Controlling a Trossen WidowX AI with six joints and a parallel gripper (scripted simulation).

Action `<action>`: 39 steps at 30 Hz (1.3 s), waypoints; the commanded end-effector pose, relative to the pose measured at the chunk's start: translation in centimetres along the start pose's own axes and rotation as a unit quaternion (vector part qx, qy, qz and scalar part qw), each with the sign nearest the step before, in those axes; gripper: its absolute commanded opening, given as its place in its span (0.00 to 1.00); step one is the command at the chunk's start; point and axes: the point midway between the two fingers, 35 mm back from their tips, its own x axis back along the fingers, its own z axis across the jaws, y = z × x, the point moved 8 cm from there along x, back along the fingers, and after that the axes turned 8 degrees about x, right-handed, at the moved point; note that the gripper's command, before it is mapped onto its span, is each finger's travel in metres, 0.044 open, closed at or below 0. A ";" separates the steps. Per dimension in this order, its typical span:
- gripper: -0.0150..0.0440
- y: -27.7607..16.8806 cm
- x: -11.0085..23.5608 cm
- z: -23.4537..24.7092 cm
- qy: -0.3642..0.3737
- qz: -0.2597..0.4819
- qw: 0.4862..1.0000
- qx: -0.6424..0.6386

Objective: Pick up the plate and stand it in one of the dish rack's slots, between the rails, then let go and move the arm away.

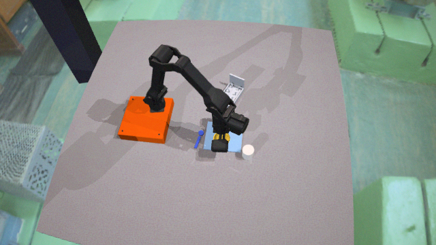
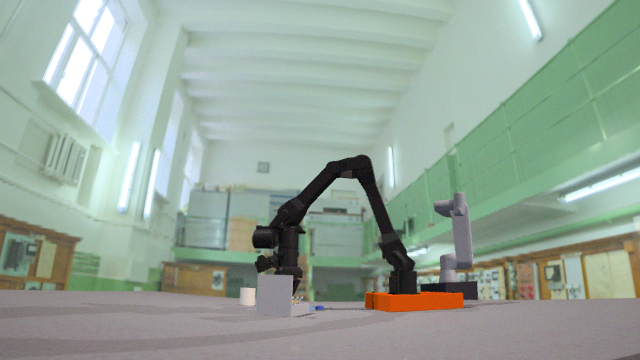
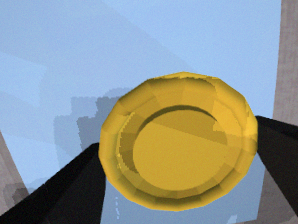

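A round yellow plate [image 3: 178,141] [image 1: 217,137] lies flat on a light blue mat [image 3: 133,23] [image 1: 236,146]. My gripper [image 3: 176,137] [image 1: 221,142] is down over the mat, with its two black fingers against the plate's left and right rims, shut on the plate. In the top view the gripper hides most of the plate. The grey dish rack [image 1: 234,89] [image 2: 274,295] stands on the table beyond the mat, apart from the gripper.
A blue spoon [image 1: 198,139] lies just left of the mat. A white cup [image 1: 248,151] [image 2: 247,296] stands at the mat's right corner. The arm's orange base [image 1: 146,119] [image 2: 415,301] is to the left. A dark pillar [image 1: 65,37] stands at the table's far left corner.
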 end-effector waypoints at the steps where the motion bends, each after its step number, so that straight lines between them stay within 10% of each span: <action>1: 0.59 0.1 0.5 -0.1 0.000 0.001 1.000 0.002; 9: 0.25 0.9 4.3 -0.6 -0.001 0.000 1.000 0.002; 39: 0.25 1.2 16.9 -0.8 0.000 0.001 1.000 0.002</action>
